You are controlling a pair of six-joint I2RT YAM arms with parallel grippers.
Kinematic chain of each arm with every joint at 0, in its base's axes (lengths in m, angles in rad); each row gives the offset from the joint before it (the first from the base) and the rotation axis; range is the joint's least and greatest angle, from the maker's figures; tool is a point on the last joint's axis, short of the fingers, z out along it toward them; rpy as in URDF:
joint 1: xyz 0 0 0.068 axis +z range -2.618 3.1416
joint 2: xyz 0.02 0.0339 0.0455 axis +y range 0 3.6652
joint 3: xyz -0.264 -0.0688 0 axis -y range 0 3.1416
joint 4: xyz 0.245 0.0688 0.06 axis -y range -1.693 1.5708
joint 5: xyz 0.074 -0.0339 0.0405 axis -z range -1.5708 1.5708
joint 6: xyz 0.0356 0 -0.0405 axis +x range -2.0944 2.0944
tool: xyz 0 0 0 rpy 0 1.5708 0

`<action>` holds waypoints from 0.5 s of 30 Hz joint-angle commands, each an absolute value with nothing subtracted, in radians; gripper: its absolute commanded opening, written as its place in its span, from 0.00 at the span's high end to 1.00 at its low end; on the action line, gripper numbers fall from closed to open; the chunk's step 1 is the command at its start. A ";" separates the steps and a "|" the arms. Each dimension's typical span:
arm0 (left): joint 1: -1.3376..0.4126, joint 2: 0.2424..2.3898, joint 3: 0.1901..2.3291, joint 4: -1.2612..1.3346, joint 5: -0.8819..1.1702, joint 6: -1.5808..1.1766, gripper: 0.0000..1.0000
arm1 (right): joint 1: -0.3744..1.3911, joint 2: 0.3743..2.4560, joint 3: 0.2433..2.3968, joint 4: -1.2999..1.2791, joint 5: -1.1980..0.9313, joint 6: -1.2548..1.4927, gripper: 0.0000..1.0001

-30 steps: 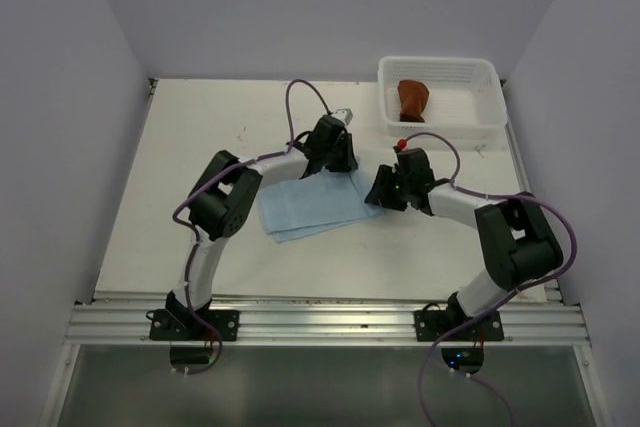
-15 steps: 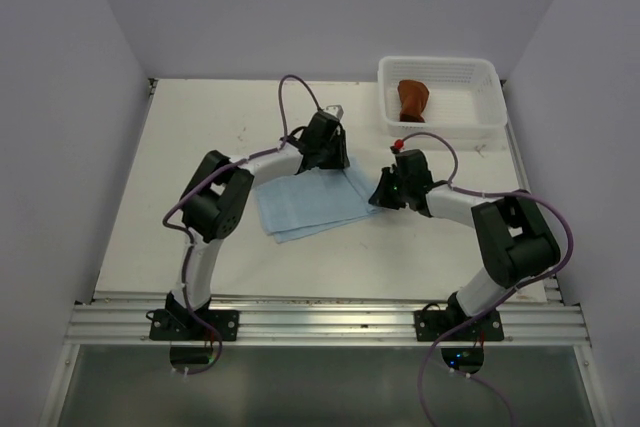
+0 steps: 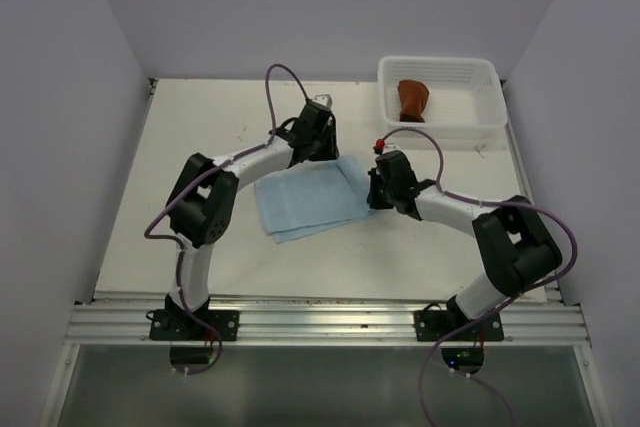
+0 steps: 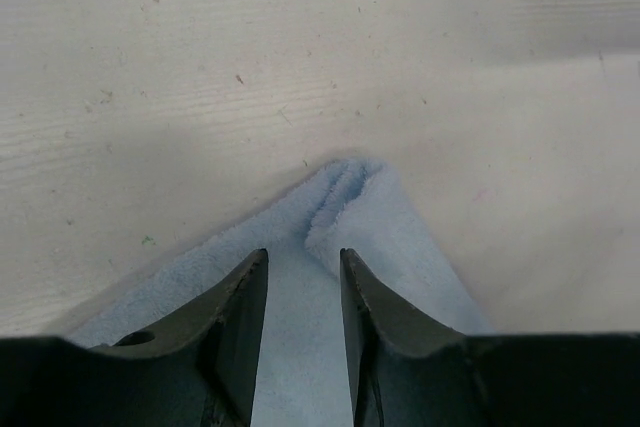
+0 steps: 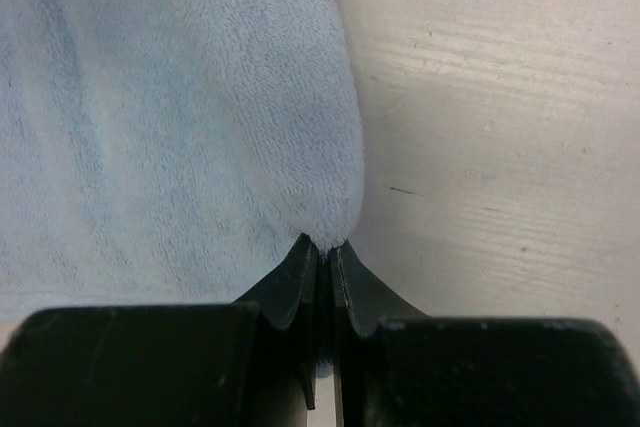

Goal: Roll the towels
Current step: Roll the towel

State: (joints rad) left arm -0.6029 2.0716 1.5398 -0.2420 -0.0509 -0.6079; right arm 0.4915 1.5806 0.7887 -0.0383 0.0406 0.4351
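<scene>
Only the left arm has moved much in the last second: the left gripper (image 3: 317, 144) has backed off to the far corner of the light blue towel (image 3: 305, 199), and the right gripper (image 3: 373, 193) has stayed at its right edge and snapped closed. From overhead the towel lies folded flat in the middle of the table (image 3: 200, 137), while the rust brown-red towel (image 3: 412, 99) sits bunched in the white mesh basket (image 3: 489, 97) at the far right. That view hides both sets of jaws, so over to the wrists. On the left, the fingers (image 4: 240, 312) stand apart above the cloth, the folded corner just ahead between them, nothing pinched. On the right, the fingers (image 5: 290, 287) press together with the towel's rounded edge nipped at their tips, bare table beside it.
</scene>
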 commanded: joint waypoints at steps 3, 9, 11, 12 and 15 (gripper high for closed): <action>-0.592 1.970 1.562 -0.264 -0.078 -0.574 0.61 | 0.548 1.543 0.859 -0.098 0.239 0.377 1.00; -0.580 1.950 1.558 -0.270 -0.046 -0.572 0.60 | 0.590 1.552 0.874 -0.110 0.365 0.338 1.00; -0.580 1.953 1.562 -0.267 -0.032 -0.578 0.60 | 0.612 1.557 0.879 -0.117 0.411 0.322 1.00; -0.580 1.956 1.565 -0.265 -0.023 -0.584 0.60 | 0.620 1.557 0.879 -0.115 0.448 0.308 1.00; -0.580 1.973 1.580 -0.267 -0.005 -0.595 0.59 | 0.640 1.554 0.862 -0.092 0.514 0.293 1.00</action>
State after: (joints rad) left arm -0.5877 1.9919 1.5402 -0.2680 -0.0334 -0.6006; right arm 0.6205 1.5806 0.8371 -0.1085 0.3714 0.3370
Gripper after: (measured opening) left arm 0.411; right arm 0.071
